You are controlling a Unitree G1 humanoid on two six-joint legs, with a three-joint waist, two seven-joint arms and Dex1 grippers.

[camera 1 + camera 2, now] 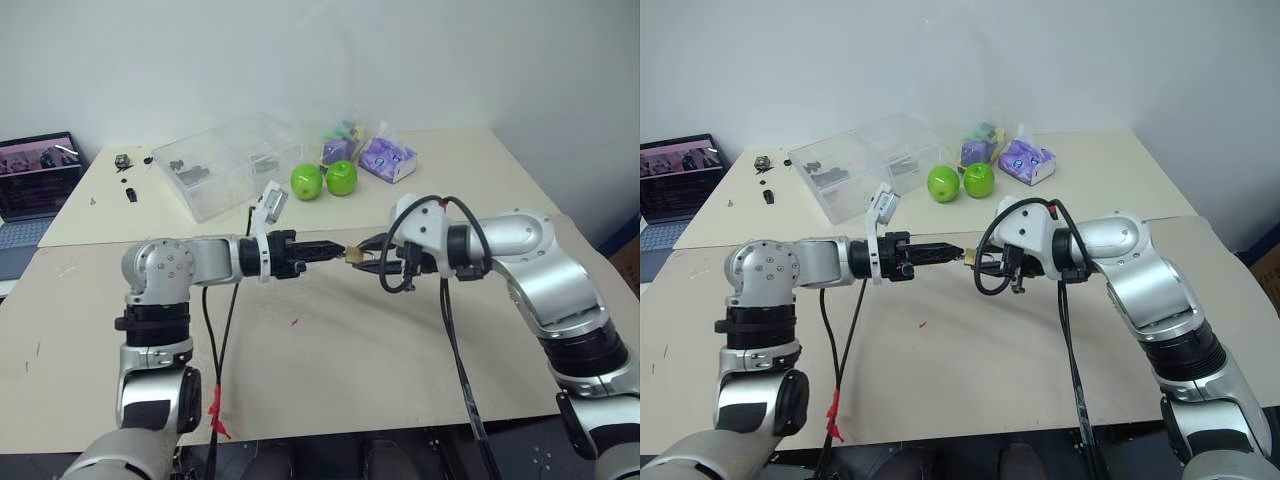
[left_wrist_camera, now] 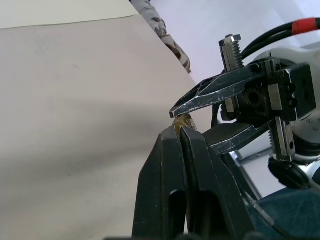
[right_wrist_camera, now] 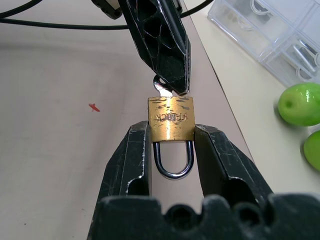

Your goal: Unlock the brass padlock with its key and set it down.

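We hold the brass padlock (image 3: 170,118) clamped by its sides in our right gripper (image 3: 171,145), above the desk (image 1: 330,370), shackle pointing back toward the wrist. Our left gripper (image 3: 172,82), fingers pinched together, grips the key (image 3: 161,90) at the lock's keyhole end. Two green apples (image 1: 324,180) sit w/ a clear plastic box (image 1: 225,160) on the desk beyond.

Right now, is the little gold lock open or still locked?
Still locked: the brass padlock's shackle has both legs in the body, held by the right gripper.
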